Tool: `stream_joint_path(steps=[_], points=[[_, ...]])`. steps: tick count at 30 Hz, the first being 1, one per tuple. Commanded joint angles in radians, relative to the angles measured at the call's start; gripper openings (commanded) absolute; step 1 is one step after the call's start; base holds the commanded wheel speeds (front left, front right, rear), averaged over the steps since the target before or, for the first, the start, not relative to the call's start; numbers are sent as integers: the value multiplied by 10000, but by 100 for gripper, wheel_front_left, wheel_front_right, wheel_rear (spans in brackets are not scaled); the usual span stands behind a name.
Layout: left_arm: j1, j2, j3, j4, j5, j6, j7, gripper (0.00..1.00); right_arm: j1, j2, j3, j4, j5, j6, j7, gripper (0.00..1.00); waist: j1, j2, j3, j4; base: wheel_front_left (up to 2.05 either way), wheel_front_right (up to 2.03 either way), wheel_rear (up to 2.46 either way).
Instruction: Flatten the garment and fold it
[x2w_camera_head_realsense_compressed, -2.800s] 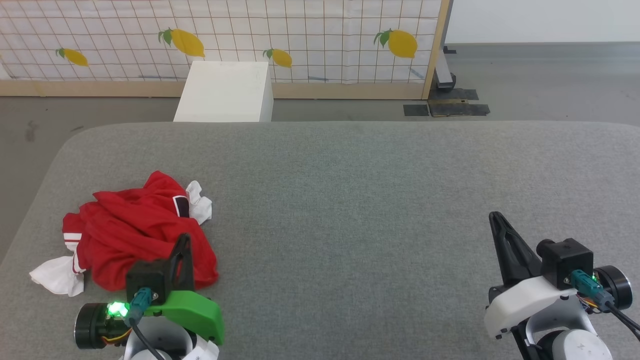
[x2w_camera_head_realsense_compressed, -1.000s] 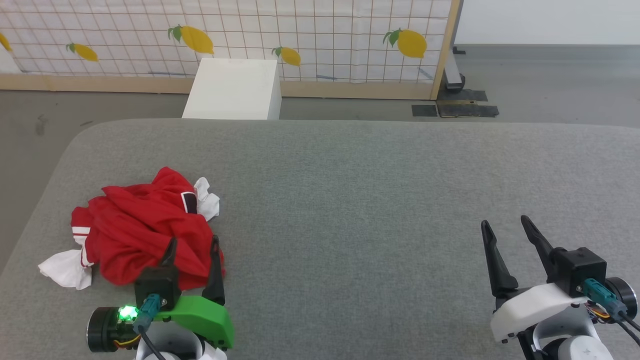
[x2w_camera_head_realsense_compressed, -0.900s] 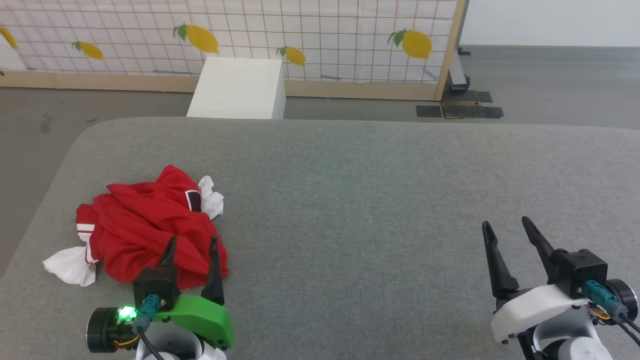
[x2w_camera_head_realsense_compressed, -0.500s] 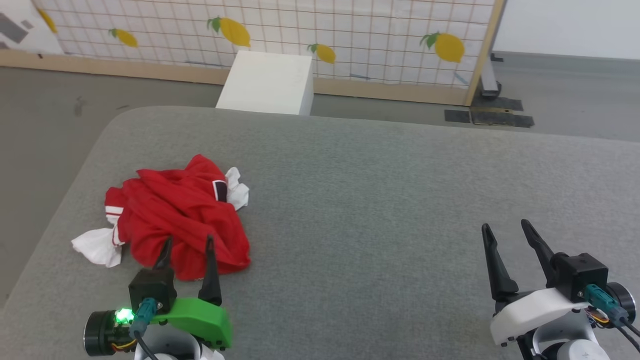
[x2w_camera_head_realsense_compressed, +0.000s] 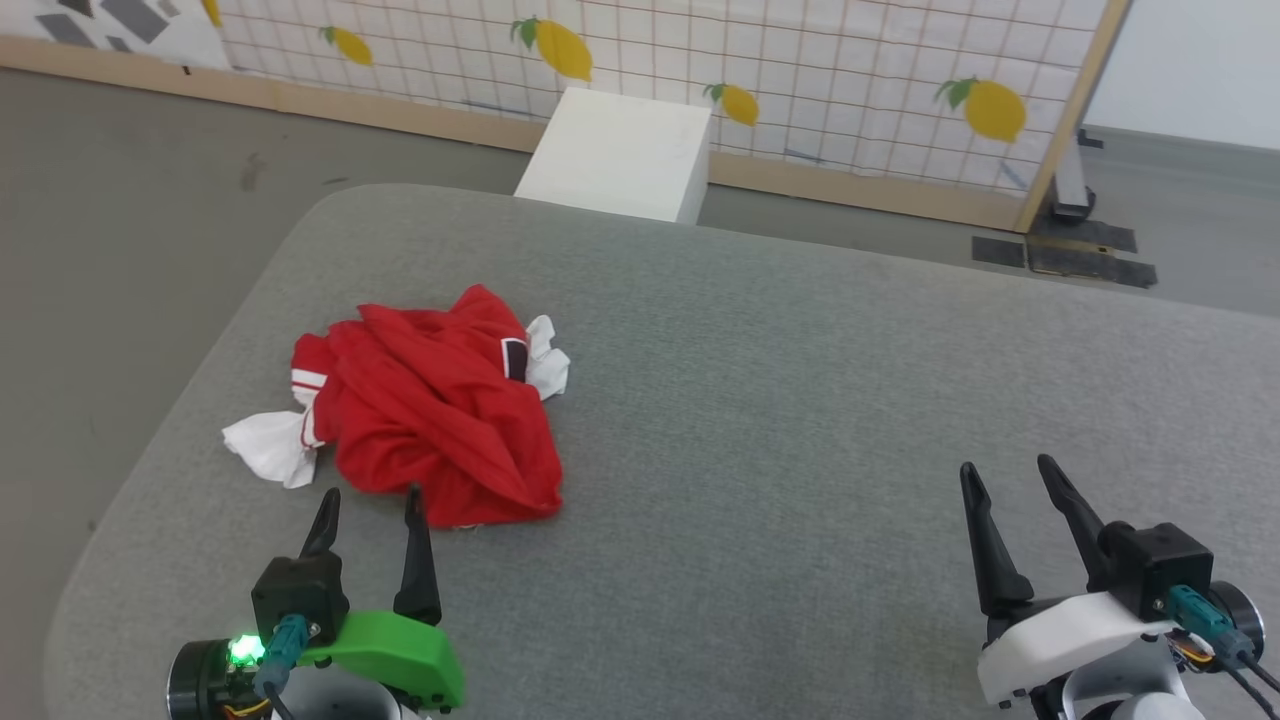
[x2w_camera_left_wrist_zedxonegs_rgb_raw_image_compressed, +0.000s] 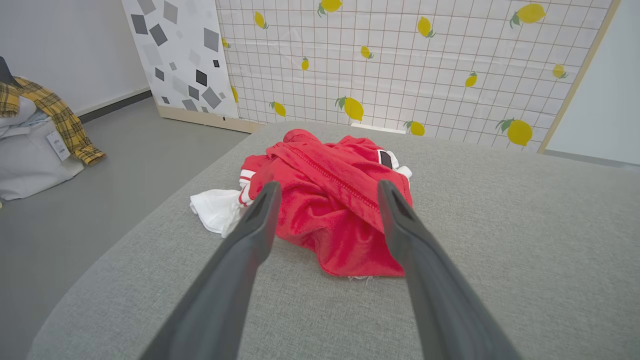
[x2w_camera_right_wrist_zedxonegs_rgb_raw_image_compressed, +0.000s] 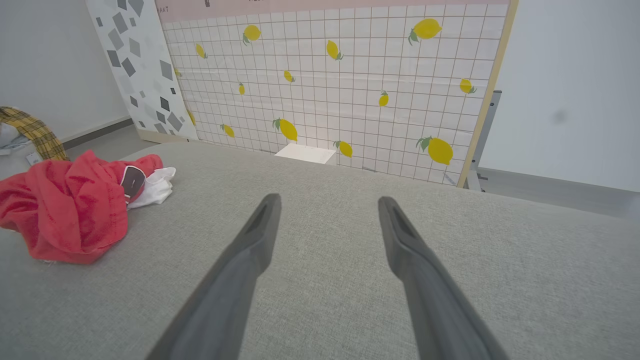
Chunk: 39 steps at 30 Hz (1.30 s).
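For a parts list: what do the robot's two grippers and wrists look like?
Both have two long dark tapering fingers, a black block and a cabled teal plug. The left gripper has a green shell and lit green light; the right gripper a white shell.

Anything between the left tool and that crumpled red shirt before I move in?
Nothing visible. The open left tool points at the crumpled red jersey shirt with white sleeves, and a short strip of bare grey fabric-covered surface lies between them.
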<state>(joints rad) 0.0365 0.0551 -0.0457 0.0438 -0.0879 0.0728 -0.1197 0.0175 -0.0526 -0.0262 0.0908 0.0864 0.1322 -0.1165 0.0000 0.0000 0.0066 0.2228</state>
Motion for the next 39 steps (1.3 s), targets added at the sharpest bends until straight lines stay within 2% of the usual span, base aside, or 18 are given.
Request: stream_joint_path(steps=[1, 39], points=[[168, -21, -28, 10, -39, 67, -106, 100, 154, 11, 6, 65, 103, -7, -132, 100, 0, 0, -1, 233, 0, 0, 0], [405, -38, -248, 447, -273, 396, -888, 100, 540, 19, 114, 845, 617, -12, -918, 100, 0, 0, 34, 2259, 0, 0, 0]])
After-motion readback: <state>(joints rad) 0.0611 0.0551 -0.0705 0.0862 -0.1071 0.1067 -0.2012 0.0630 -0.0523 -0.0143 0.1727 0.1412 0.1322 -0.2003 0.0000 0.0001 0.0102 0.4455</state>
